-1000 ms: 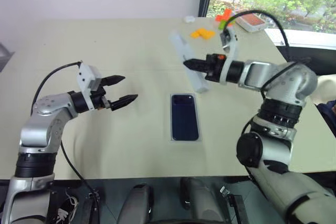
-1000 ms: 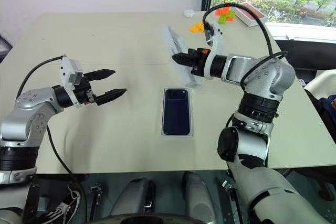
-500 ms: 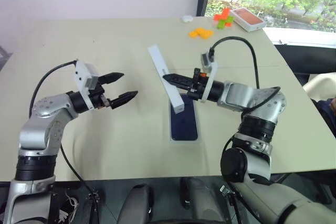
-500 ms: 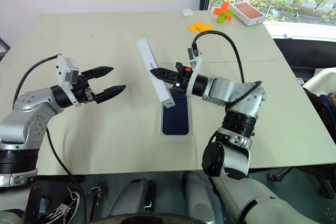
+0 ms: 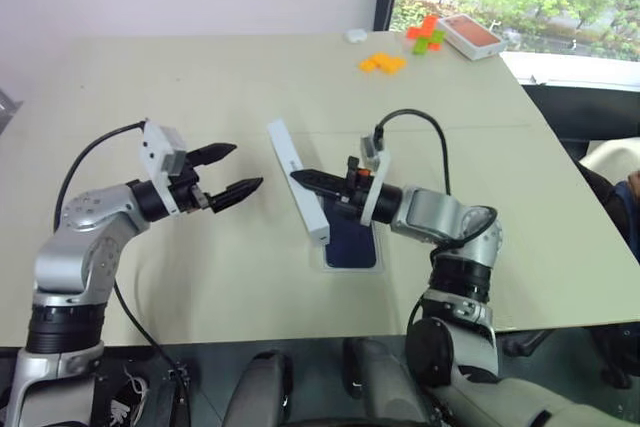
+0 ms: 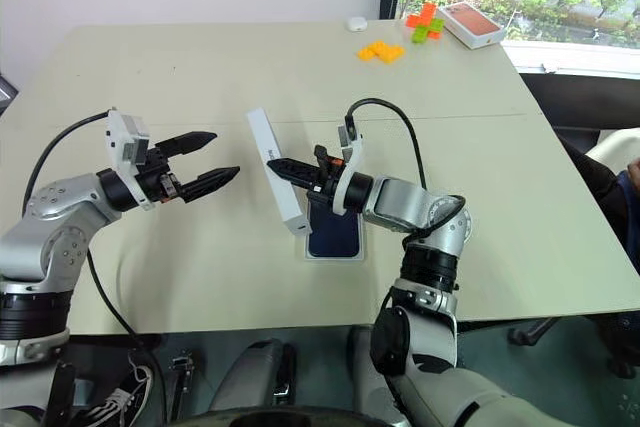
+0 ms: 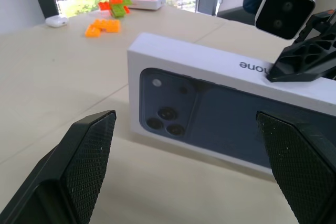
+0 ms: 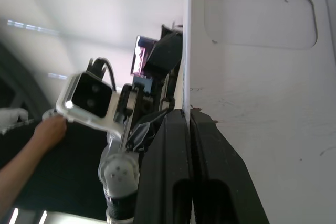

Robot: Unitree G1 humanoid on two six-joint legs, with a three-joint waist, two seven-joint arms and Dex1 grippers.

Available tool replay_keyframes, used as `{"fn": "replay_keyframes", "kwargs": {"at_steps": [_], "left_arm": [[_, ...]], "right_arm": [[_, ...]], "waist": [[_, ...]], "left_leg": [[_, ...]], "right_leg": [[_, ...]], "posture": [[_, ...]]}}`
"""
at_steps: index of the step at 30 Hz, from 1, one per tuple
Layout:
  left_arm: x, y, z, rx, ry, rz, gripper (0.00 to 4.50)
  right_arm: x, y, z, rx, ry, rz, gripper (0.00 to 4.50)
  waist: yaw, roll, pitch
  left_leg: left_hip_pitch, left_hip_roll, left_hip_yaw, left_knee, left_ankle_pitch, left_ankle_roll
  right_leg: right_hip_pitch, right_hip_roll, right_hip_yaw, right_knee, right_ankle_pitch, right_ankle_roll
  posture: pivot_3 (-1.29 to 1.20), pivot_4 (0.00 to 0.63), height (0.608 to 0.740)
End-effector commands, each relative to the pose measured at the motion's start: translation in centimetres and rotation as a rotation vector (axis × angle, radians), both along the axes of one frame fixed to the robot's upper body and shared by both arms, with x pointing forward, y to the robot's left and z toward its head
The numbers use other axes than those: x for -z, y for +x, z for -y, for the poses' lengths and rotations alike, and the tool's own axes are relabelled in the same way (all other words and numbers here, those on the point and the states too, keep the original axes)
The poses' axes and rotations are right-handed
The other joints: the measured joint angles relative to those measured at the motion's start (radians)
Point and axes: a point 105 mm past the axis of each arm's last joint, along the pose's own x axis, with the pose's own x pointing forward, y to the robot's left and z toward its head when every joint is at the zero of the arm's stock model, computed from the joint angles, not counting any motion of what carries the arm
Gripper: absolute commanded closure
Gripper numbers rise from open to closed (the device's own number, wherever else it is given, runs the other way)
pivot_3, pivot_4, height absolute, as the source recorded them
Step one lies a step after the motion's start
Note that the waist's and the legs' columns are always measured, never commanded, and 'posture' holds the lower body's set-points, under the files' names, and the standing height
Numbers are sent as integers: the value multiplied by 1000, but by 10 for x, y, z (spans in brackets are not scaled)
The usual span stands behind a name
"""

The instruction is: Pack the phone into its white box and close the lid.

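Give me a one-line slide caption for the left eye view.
Right gripper holds the lid on edge beside the phone in the white box; open left gripper waits.

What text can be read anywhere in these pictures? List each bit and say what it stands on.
"one", printed upside down, its start hidden by the right gripper: on the white side wall of the lid.
Small dark marks on the lid's wall in the head views: too small to read.

The lid (image 7: 220,114) is matt white cardboard with a smooth printed dark blue face. The phone (image 5: 352,244) is a glossy dark slab. The table (image 5: 200,77) has a smooth matt beige surface. Left gripper fingers (image 7: 86,156) are black plastic, finely cross-hatched.
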Motion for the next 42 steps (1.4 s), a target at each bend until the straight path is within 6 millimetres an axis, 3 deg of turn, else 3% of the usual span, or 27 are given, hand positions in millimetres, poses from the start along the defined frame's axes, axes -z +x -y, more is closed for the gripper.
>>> {"fn": "replay_keyframes", "kwargs": {"at_steps": [1,9,16,25,28,35,42], "left_arm": [[-4,-3,5,9,7,39,0],[8,-3,14,20,-15,7,0],[11,-2,25,42,-31,4,0],[20,-3,26,50,-29,-23,0],[26,-3,27,53,-27,-44,868],[38,-3,37,60,-34,-69,4431],[46,-2,55,90,-52,-79,4473]], "right_arm": [[-16,-1,3,48,43,-10,4421],[-21,-1,1,115,41,-84,4421],[-14,-15,-11,95,32,-96,4421],[-5,-16,-11,120,34,-147,4421],[1,-16,-12,142,29,-190,4500],[6,-12,-9,175,18,-225,4500],[4,-8,0,187,-54,-141,4500]], "waist": [[-6,0,0],[-7,0,0],[-6,0,0],[-6,0,0],[-6,0,0],[-5,0,0],[-4,0,0]], "left_leg": [[0,0,0,0,0,0],[0,3,1,0,0,0],[0,4,1,0,0,0],[0,4,1,0,0,0],[0,4,2,0,0,0],[0,5,2,0,0,0],[0,5,2,0,0,0]], "right_leg": [[0,0,0,0,0,0],[0,3,1,-1,0,0],[0,4,1,-1,0,0],[0,4,1,-2,0,0],[0,4,2,-2,0,0],[0,4,2,-2,0,0],[0,4,2,-3,-1,0]], "posture": [[0,150,740],[0,150,740],[0,150,740],[0,150,740],[0,150,740],[0,150,740],[0,150,740]]}}
